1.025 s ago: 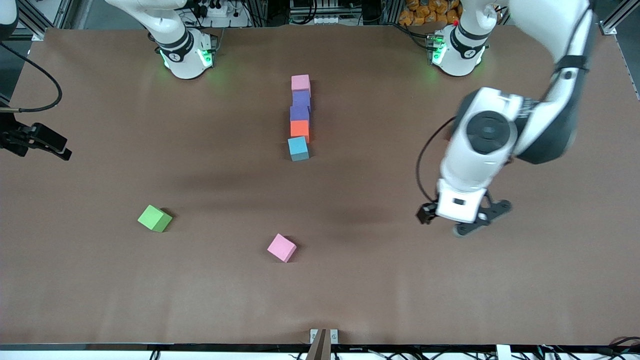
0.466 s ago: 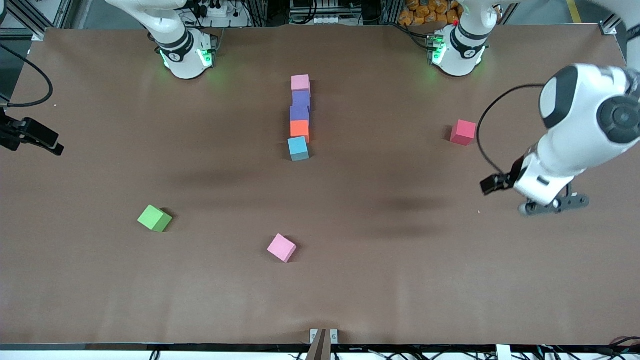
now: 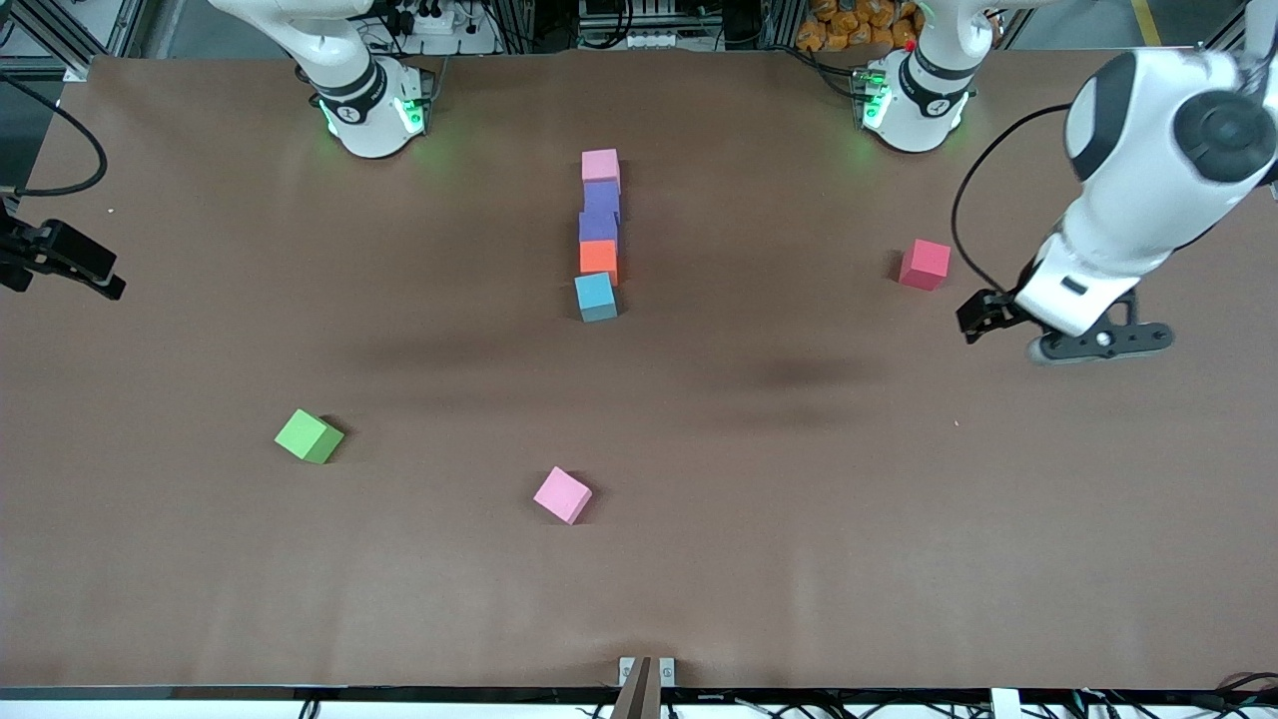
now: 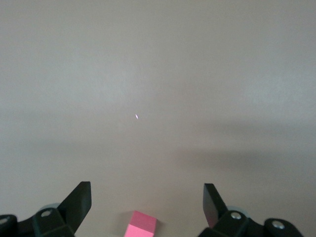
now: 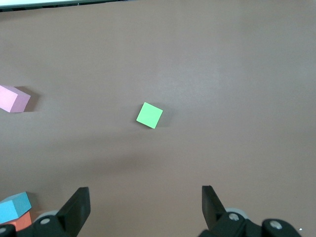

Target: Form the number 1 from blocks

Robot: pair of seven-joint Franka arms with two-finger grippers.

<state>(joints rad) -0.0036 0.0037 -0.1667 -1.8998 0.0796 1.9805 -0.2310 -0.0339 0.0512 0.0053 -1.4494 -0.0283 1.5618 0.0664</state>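
Observation:
Five blocks stand in a line mid-table: light pink (image 3: 601,165) nearest the bases, two purple (image 3: 602,198) (image 3: 598,227), orange (image 3: 599,258), then light blue (image 3: 596,296), which sits slightly askew. A red block (image 3: 925,265) lies alone toward the left arm's end. A green block (image 3: 309,436) and another pink block (image 3: 562,494) lie nearer the camera. My left gripper (image 3: 1098,342) hangs open and empty over bare table beside the red block (image 4: 140,224). My right gripper (image 3: 70,265) is open and empty at the right arm's end, and its wrist view shows the green block (image 5: 149,115).
The brown table cover (image 3: 759,519) is one flat surface. The two arm bases (image 3: 371,105) (image 3: 914,100) stand along the edge farthest from the camera. A black cable (image 3: 60,150) loops to the right gripper.
The left arm swung away from mid-table toward its own end, uncovering the red block. The right gripper drifted slightly toward the bases. No block has moved.

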